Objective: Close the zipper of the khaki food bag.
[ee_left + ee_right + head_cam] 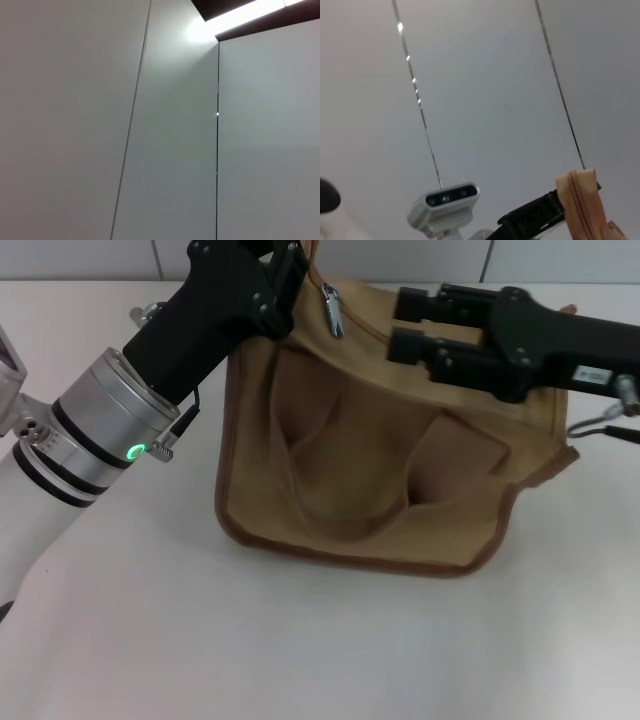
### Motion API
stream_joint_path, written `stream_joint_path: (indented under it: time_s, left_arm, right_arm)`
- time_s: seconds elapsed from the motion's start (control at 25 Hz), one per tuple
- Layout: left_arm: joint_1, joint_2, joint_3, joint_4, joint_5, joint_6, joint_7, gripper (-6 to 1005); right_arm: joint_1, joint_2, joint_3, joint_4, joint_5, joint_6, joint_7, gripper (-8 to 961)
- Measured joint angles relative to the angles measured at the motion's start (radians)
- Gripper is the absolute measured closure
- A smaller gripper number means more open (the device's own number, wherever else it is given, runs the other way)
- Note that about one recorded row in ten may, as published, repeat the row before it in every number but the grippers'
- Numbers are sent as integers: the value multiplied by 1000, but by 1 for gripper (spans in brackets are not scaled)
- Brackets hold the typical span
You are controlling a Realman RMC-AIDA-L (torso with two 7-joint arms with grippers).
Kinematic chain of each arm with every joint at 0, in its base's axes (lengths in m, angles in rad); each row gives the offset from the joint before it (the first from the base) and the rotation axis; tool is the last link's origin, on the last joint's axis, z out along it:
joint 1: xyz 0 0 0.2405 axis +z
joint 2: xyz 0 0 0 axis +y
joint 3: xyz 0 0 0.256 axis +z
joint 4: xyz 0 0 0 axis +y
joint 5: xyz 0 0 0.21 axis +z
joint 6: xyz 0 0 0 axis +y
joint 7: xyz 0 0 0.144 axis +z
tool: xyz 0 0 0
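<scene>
Nearest the head camera, the left arm's white and silver forearm, with its green-lit ring, rises from the near left toward the far edge of the white table (300,650). Its black left gripper (285,275) sits at the far left top corner of the khaki food bag (370,490), a boxy tan canvas tote with darker brown trim and two front pockets, which lies in the middle of the table. These fingers are clamped on the fabric.

From the right, the black right gripper (410,328) reaches across the bag's far top panel with its two fingers parted, holding nothing.

Just beyond those fingertips, the small shiny silver metal pull tab (333,312) hangs on the tan zipper (365,330), near the left end of the line. The right wrist view shows a raised strip of tan fabric (580,205) with a seam.

Judging by this, the reach for the pull is in hand, the left arm apparently steadying the corner. Next, the right fingers need to straddle the tab, pinch it and draw it along the line while the bag is held taut.
</scene>
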Motion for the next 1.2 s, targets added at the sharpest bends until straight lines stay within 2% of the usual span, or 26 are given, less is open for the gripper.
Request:
stream_joint_path:
  time_s: [0.16,0.32,0.68,0.88,1.2]
  left_arm:
    - [-7,0,1,0,0,2,0,977]
    - [-12,0,2,0,0,-2,1,977]
    - [-24,-1,2,0,0,-8,5,977]
    - [-28,-1,2,-2,0,-9,5,977]
    - [-35,-1,2,-11,2,-20,12,977]
  right_arm:
    - [35,1,5,111,20,32,5,360]
    - [57,1,-3,164,22,65,9,360]
    - [74,3,-7,181,23,99,60,359]
    - [107,7,-9,202,24,112,86,359]
    - [138,4,-48,221,23,166,110,358]
